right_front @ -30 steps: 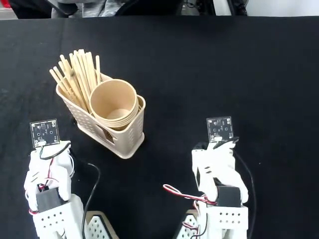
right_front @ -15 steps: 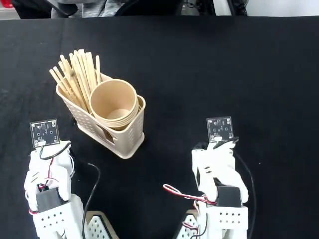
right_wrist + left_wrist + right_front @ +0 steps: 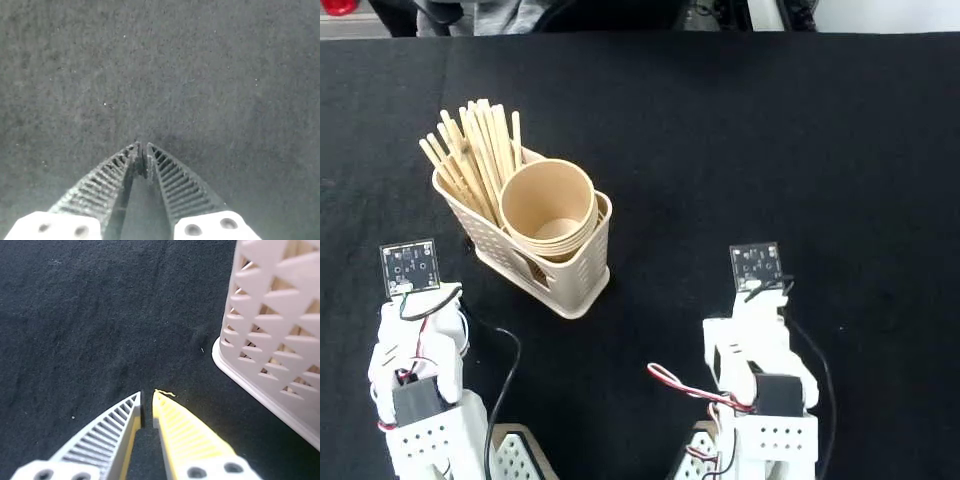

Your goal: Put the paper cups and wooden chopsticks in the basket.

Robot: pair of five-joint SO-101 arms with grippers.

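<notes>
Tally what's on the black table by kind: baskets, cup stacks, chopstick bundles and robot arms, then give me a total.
basket: 1
stack of paper cups: 1
bundle of wooden chopsticks: 1
robot arms: 2, left arm and right arm
Total: 5

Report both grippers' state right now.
Left gripper: closed, holding nothing.
Right gripper: closed, holding nothing.
</notes>
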